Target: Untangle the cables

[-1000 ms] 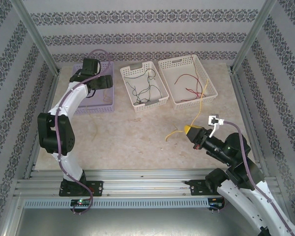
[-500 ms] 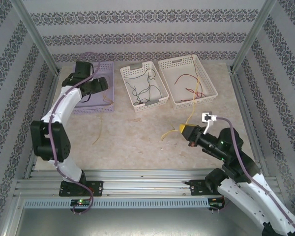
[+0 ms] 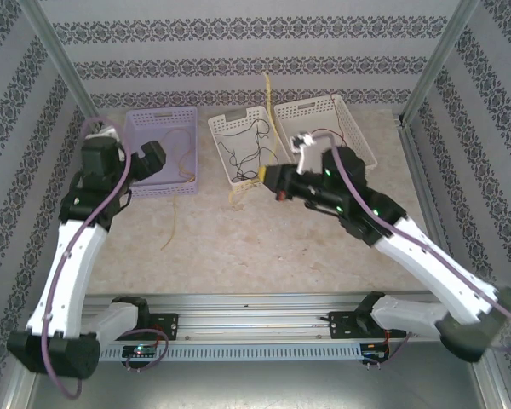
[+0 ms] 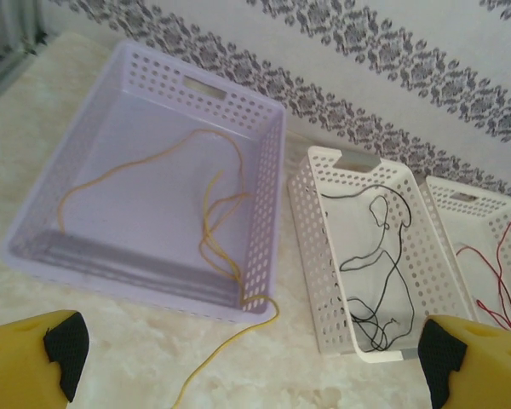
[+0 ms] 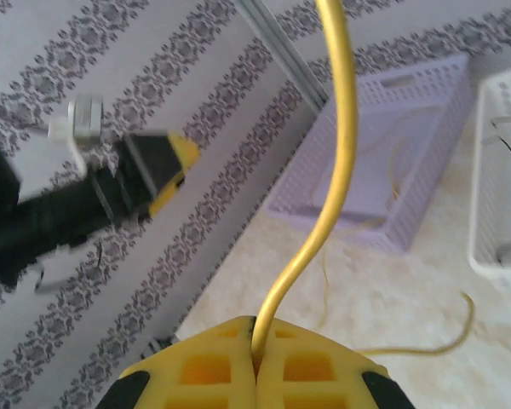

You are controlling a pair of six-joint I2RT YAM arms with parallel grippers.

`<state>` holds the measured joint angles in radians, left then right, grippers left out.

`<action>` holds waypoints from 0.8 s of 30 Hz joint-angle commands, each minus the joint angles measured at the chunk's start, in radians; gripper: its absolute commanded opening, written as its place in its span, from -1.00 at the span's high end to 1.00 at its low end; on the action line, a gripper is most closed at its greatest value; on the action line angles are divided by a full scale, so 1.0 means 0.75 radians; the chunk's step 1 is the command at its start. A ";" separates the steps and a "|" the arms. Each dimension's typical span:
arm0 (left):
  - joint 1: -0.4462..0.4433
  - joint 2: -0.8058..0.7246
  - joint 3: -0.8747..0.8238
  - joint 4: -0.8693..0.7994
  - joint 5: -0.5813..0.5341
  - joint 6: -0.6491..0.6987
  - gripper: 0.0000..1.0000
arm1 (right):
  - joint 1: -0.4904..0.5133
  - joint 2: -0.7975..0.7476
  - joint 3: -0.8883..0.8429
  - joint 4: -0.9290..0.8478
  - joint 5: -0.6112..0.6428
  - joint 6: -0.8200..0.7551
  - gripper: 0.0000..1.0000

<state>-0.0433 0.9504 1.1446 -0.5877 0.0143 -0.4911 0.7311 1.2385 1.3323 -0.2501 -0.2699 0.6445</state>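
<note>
Tabletop scene from above: 3 baskets in a row along the far edge, patterned walls on 3 sides, slanted metal posts (image 3: 55, 64) at both far corners. Left gripper (image 4: 251, 362) with fingers wide apart and nothing between them, hovering at the far left, close to the near edge of the purple basket (image 4: 268, 213). Inside that basket, a thin second yellow cable (image 4: 209, 221), spilling over the near right corner onto the table (image 3: 238, 247). Just beside it, the middle white basket (image 4: 311, 256) with tangled black cables (image 4: 370, 324). Next along, the right white basket (image 4: 443, 221) with red cables (image 4: 494, 264). Right gripper (image 5: 255, 362) clamped tight on a yellow cable (image 5: 332, 170), above the near edge of the middle white basket. Cable rising straight up over the narrow gap between the 2 white baskets, with a short tail hanging below the fingers. Broad bare stretch of table between the baskets and the arm bases.
</note>
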 commanded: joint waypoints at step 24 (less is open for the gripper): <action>0.017 -0.633 -0.396 -0.206 -0.131 0.044 -1.00 | 0.003 1.970 1.977 -0.281 -0.270 0.103 1.00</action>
<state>-0.0391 0.4858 0.8543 -0.7231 -0.0898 -0.4786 0.7479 2.6686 2.8174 -0.5220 -0.4591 0.6865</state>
